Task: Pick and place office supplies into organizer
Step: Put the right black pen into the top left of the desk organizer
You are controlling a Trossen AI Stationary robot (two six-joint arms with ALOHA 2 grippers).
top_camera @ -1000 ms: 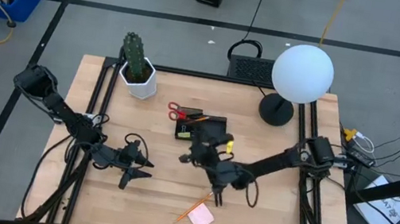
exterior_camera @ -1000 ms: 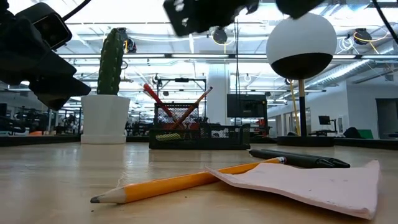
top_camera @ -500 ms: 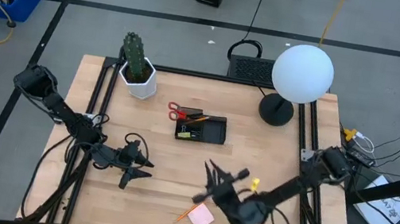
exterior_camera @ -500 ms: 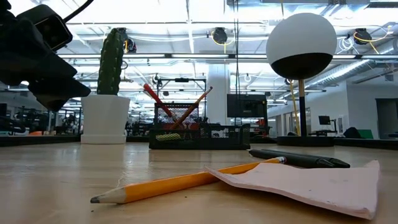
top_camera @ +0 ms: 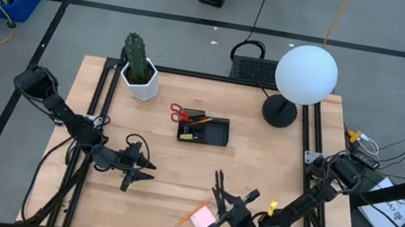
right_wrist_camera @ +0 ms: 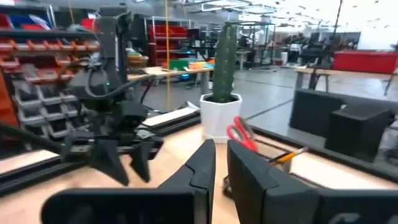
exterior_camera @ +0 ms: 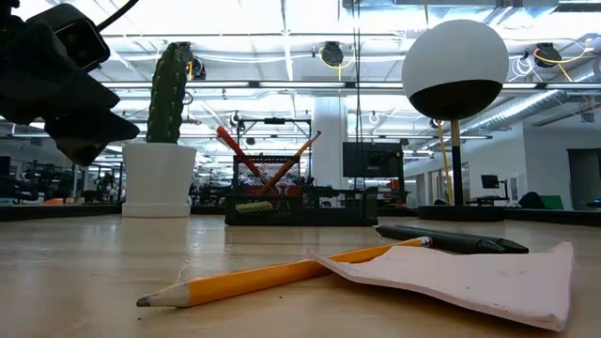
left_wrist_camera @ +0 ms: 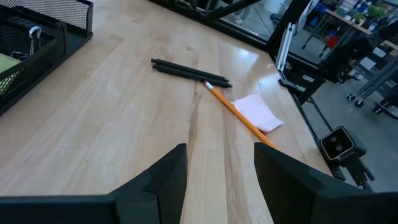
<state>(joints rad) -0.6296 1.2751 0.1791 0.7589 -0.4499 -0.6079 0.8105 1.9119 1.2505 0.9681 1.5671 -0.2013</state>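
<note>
Right arm back from the organizer, over the loose supplies

The right gripper [top_camera: 217, 187], fingers nearly together and empty, had swung from the organizer [top_camera: 204, 129] to the near edge beside the pencil [top_camera: 193, 211] and sticky-note pad [top_camera: 203, 220]; the left gripper [top_camera: 146, 171] waited, fingers apart.

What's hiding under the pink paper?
The orange pencil's middle slips under the pink sticky-note pad. The pencil's point sticks out.
</note>
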